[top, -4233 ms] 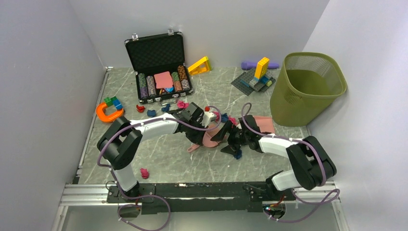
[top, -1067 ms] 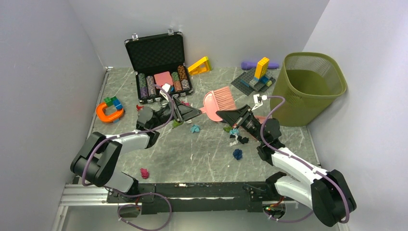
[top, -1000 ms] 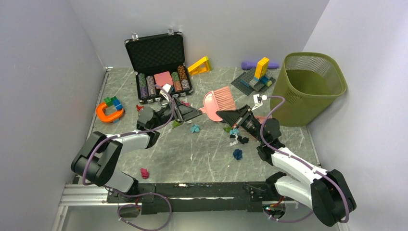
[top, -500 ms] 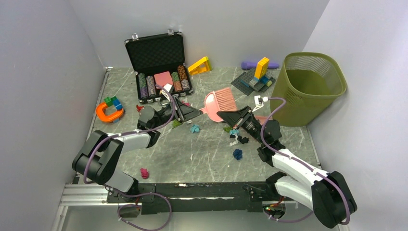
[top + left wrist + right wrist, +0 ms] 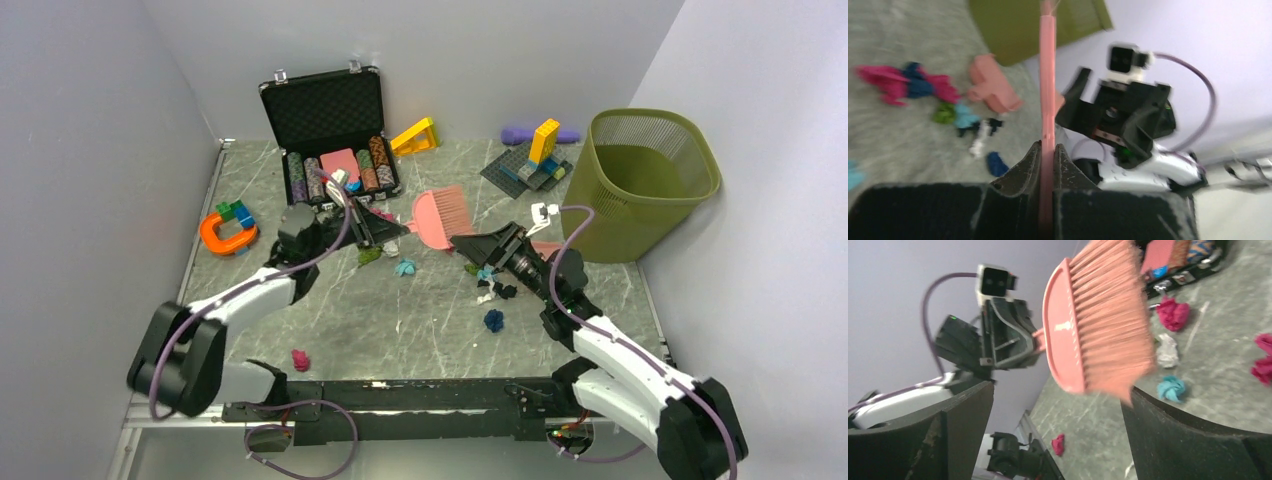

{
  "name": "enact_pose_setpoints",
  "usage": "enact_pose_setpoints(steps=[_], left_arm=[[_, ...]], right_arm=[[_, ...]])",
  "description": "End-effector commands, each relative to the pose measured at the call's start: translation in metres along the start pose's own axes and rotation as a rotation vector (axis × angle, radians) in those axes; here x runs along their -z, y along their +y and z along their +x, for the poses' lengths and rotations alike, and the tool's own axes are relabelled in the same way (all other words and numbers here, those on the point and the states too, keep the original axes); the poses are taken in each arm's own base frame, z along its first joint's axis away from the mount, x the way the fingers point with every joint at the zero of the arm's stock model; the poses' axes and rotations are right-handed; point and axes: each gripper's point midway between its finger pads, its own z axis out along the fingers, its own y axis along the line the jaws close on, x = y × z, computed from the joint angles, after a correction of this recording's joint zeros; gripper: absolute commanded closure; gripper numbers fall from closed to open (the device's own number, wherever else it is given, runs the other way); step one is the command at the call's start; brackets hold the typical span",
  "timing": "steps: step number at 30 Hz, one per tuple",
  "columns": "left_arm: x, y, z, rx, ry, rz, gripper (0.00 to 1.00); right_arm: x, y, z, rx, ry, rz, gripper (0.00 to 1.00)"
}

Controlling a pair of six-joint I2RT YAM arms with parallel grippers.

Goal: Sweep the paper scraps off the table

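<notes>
The left hand (image 5: 368, 228) grips the pink brush (image 5: 441, 213) by its handle, ready to sweep. The right hand (image 5: 487, 243) gapes wide and holds nothing. The paper scraps (image 5: 489, 281) lie scattered mid-desk (image 5: 400, 320), just near of the brush.

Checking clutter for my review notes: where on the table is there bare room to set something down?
Bare table runs along the near edge, between the lone magenta scrap and the dark blue scrap. Crowded: the scrap cluster right of centre, and the stretch before the chip case.
</notes>
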Motion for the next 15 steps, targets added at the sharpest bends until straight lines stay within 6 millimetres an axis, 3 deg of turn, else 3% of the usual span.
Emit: enact_pose_setpoints(steps=[1, 4, 8, 11, 15], left_arm=[[0.041, 0.038, -0.035, -0.242, -0.035, -0.463, 1.00], [0.093, 0.050, -0.065, -0.360, -0.100, -0.834, 1.00], [0.150, 0.055, -0.079, -0.397, -0.159, -1.134, 1.00], [0.177, 0.054, -0.086, -0.389, -0.195, -1.283, 1.00], [0.205, 0.053, -0.091, -0.374, -0.244, -1.430, 1.00]], right_arm=[[0.013, -0.023, -0.014, 0.127, -0.003, 0.233, 0.00], [0.037, -0.070, -0.018, 0.166, 0.022, 0.549, 0.00], [0.073, -0.123, -0.023, 0.105, 0.030, 0.968, 0.00], [0.084, -0.138, -0.021, -0.016, 0.048, 1.202, 0.00], [0.080, -0.143, -0.023, -0.106, 0.072, 1.373, 0.00]])
